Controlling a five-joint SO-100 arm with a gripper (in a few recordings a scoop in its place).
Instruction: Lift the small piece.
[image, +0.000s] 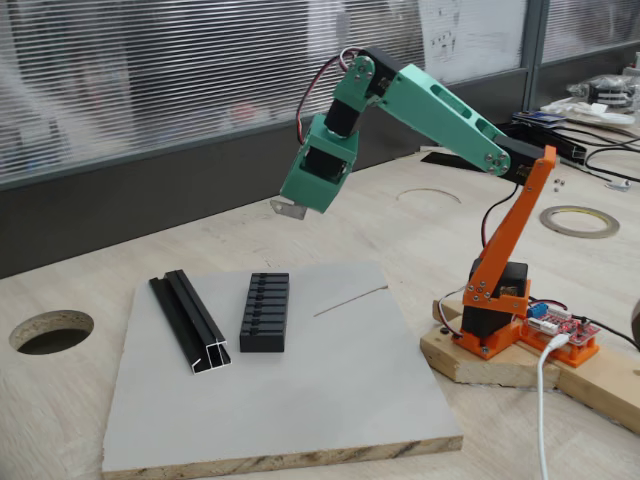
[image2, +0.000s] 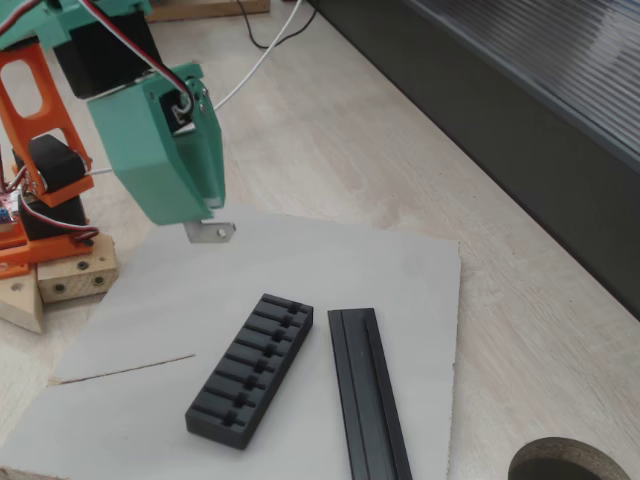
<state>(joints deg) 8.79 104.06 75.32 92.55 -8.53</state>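
Gripper (image: 300, 205) closed on small piece (image: 289, 209), held in the air above grey board (image: 300, 400) | small piece (image2: 211, 232) seen protruding at gripper (image2: 195, 215) tip | ribbed block (image: 265, 312) on board at 6 o'clock of gripper | black rail (image: 190, 322) at 9 o'clock of block | board laid on tabletop (image: 400, 220).

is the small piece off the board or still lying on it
Off the board. The small piece sticks out of the green gripper's tip, held in the air well above the grey board in both fixed views.
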